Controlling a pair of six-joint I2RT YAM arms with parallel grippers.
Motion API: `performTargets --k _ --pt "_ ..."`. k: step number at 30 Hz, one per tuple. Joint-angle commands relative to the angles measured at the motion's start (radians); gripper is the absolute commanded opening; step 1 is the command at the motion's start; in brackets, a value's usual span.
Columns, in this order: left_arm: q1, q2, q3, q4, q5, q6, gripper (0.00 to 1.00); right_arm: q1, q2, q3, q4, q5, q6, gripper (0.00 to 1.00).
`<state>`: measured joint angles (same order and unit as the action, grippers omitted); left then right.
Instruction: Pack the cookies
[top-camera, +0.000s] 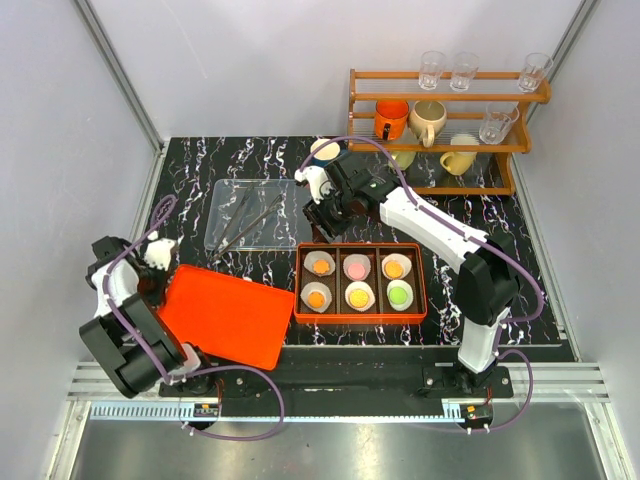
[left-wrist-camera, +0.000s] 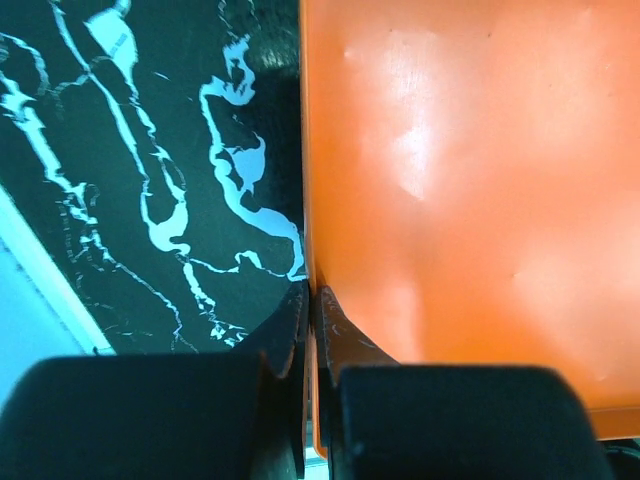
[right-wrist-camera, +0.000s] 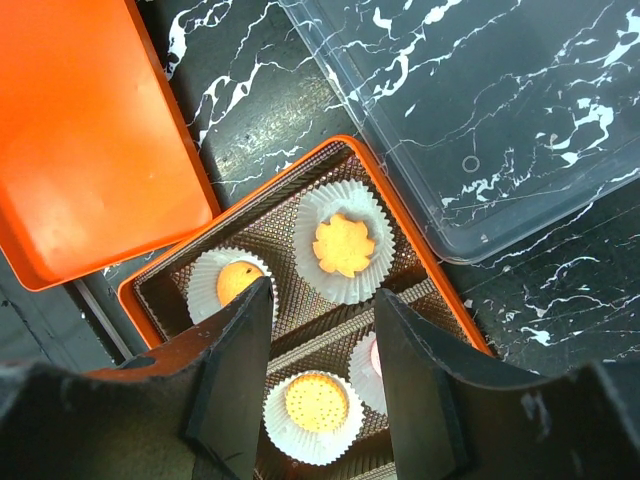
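Six cookies (top-camera: 358, 296), six white liners (top-camera: 309, 258), one orange lid (top-camera: 225, 315), one clear tray (top-camera: 250, 215)

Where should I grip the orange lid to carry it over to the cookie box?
Take the orange lid by its thin rim on the side facing the left arm, coming in from outside that edge. The panel is broad and flat, likely too wide to span, so only the rim suits the fingers. The left gripper is shut on that rim.
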<state>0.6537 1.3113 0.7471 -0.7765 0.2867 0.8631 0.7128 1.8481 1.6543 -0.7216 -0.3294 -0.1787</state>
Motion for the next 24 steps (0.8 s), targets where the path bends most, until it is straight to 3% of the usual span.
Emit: performTargets --k 1,13,24 --pt "0.004 -0.090 0.070 -0.066 0.098 -0.041 0.00 0.010 -0.021 0.009 0.044 0.000 0.004 0.53" --pt "0.003 -0.133 0.233 -0.145 0.157 -0.059 0.00 0.016 0.097 0.203 -0.039 -0.218 0.001 0.55" --pt "0.003 -0.178 0.293 -0.185 0.201 -0.049 0.00 0.125 0.287 0.427 -0.073 -0.298 -0.059 0.67"
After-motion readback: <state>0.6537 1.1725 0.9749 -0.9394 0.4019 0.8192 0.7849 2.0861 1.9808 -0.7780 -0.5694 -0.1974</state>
